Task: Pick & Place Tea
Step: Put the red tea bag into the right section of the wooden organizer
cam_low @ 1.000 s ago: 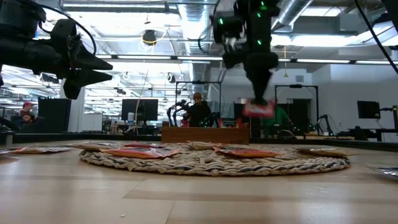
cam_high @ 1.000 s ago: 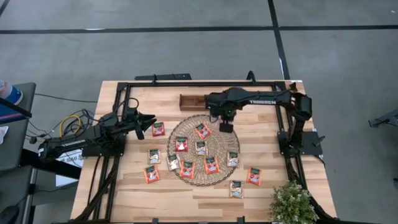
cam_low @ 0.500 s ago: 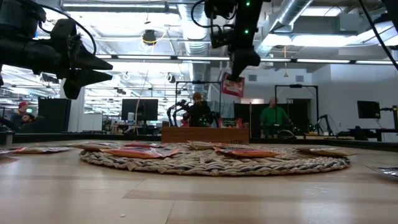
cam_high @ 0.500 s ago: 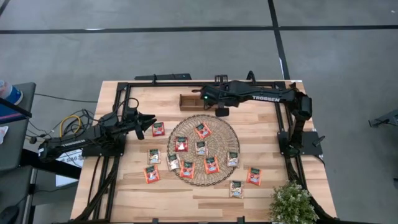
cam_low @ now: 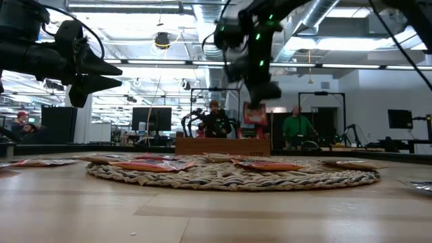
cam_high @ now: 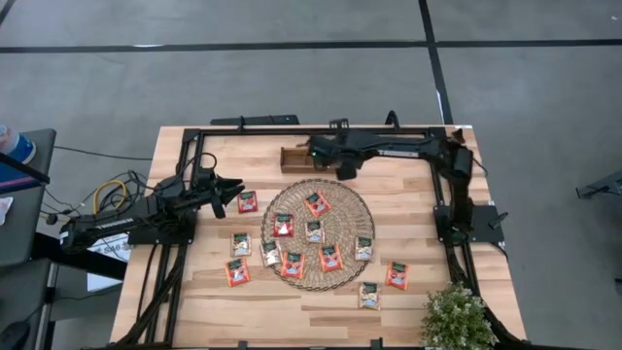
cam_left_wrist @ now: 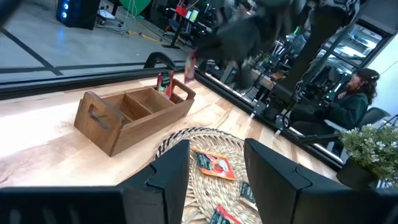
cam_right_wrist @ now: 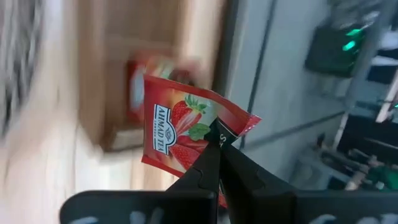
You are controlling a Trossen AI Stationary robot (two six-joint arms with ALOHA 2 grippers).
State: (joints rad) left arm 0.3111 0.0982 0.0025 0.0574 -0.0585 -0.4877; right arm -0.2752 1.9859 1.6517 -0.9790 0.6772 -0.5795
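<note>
Near edge of the table: a small green plant at the right corner, loose tea sachets just off the round woven mat, one orange, one pale. More sachets on the mat, red, orange and pale, each with a dark green patch, lying flat; a few more on the bare wood to the mat's left. Left gripper waits at the left side of the table, clear of the surface, fingers parted and empty, a red sachet lying on the table just beside it. Left arm carries white lettering, too small to read. Far side: right gripper is up above the brown wooden compartment tray by the far rail, fingers pinched tight on the corner of a red tea sachet, which hangs in the air over the tray, not touching it. Sachet print reads "AHMAD TEA" beside strawberry artwork. Red sachets are standing in the tray's compartment nearest the right gripper. Right arm stretches along the far edge; its lettering is not legible here. Beyond the table, in the low view, people among monitors and frames.
</note>
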